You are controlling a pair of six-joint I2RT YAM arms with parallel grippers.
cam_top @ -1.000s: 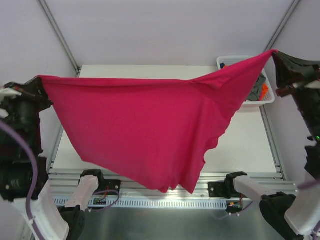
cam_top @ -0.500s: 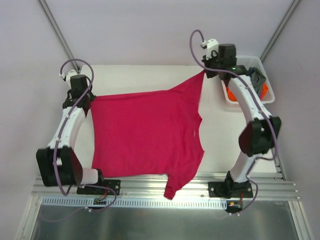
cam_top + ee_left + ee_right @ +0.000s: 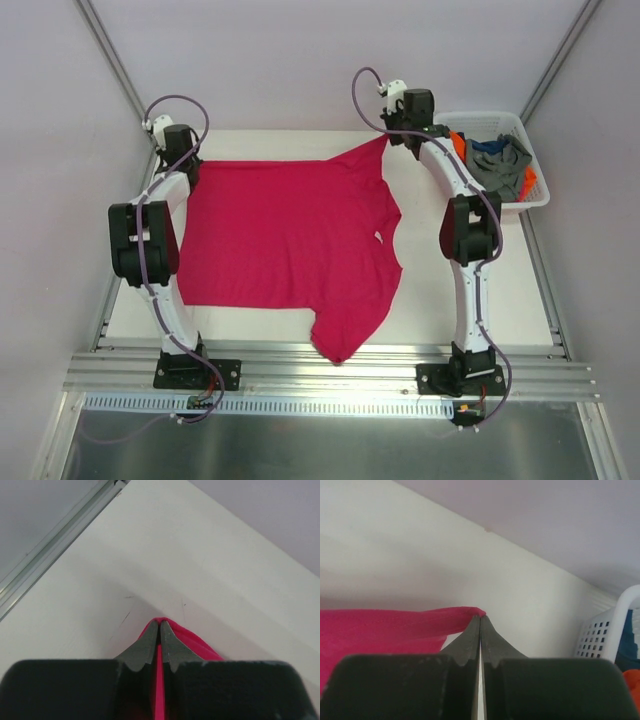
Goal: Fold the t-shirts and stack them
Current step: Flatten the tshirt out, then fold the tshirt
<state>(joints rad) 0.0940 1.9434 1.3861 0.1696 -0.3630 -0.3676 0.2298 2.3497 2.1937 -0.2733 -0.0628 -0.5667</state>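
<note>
Magenta-pink cloth is seen spread across the white table. The pink t-shirt is laid largely flat and covers the middle and left of the surface. Its two far corners are held by the arms.

The far left corner of the garment is clamped in the left gripper, close to the far left corner of the table. In the left wrist view the jaws are pressed together, with a thin pink edge of cloth caught between them.

The far right corner is drawn out to a point and pinched by the right gripper, near the basket. In the right wrist view the fingers are closed tight, and the pink fabric runs off to the left from their tips. Both corners are lifted clear of the table.

Some wrinkling is noted along the right side of the garment. One lobe of cloth extends to the near edge of the table, where it overlaps the aluminium rail.

The basket, of white plastic, is placed at the far right corner of the table. Inside it the grey t-shirt, the orange t-shirt and the dark blue t-shirt are bundled together, unfolded.
</note>
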